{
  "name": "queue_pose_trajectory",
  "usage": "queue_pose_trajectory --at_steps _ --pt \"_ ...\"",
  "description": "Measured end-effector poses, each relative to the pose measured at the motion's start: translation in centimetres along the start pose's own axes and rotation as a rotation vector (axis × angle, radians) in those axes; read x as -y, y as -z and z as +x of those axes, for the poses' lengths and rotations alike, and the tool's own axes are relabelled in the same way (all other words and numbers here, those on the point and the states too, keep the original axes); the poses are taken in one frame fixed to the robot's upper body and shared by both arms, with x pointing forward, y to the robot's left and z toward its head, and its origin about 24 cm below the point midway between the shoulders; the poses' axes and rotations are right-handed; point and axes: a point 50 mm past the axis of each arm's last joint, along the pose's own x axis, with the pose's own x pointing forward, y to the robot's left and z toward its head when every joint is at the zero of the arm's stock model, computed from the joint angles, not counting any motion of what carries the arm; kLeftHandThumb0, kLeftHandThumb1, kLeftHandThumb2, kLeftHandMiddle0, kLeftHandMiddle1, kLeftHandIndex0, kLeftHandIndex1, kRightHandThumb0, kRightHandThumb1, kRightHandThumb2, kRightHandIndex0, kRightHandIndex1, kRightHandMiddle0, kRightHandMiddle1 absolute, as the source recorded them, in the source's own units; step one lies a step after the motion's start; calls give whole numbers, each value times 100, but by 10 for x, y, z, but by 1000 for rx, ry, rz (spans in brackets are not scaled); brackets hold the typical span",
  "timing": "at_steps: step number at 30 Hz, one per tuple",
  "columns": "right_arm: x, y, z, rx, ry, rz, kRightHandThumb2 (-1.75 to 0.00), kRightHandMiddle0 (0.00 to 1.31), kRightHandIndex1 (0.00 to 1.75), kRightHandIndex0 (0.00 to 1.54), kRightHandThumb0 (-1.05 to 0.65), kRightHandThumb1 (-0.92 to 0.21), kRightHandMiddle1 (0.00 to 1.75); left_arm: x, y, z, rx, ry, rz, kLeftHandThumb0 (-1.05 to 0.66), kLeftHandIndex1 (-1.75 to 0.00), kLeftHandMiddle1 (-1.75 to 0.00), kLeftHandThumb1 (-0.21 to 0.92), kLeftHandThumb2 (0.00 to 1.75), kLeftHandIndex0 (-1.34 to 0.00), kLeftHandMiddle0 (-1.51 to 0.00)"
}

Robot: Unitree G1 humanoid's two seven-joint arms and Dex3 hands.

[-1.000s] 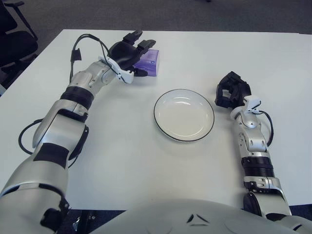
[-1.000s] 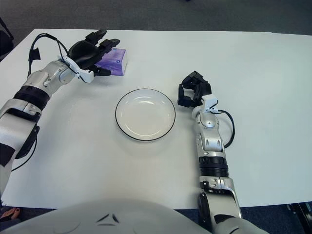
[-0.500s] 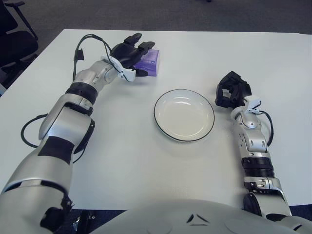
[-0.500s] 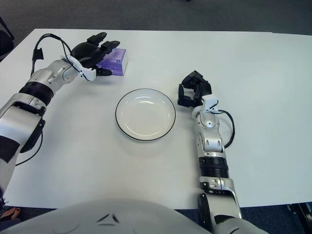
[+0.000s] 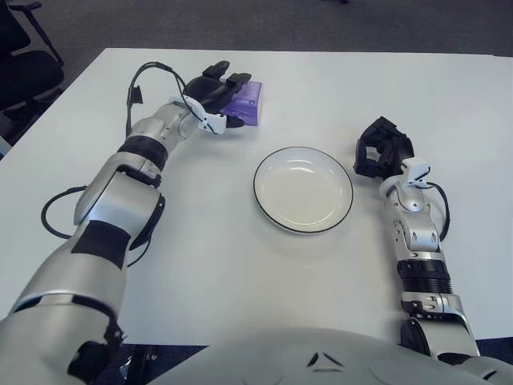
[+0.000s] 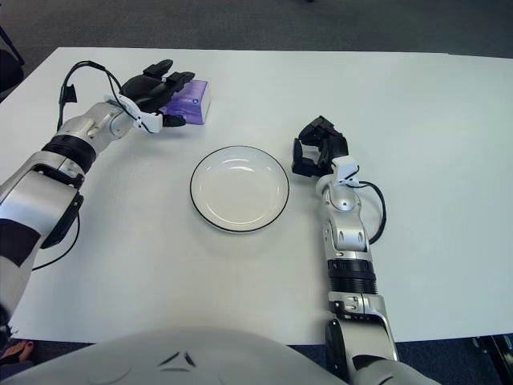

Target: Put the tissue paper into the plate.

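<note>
Left eye view: my left hand [image 5: 210,90] covers the tissue pack [image 5: 242,102], up-left of the plate [image 5: 303,189]; whether it's gripping, I cannot tell. Light, soft, crushable, so I'd pinch its long sides gently. Right hand [image 5: 379,149] sits clenched right of the plate.

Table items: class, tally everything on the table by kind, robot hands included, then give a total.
Tissue packs: 1
Plates: 1
Robot hands: 2, left hand at the tissue pack, right hand beside the plate
Total: 4
</note>
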Motion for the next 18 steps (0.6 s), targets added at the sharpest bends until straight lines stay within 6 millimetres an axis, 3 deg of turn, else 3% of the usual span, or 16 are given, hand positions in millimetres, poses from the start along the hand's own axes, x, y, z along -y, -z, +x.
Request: queue_pose_trajectory --at_steps 18 --pt "-1 0 0 2 -20 0 -135 63 175 119 -49 -29 175 15 -5 4 -48 43 -32 -105 -42 -1 92 72 0 -2"
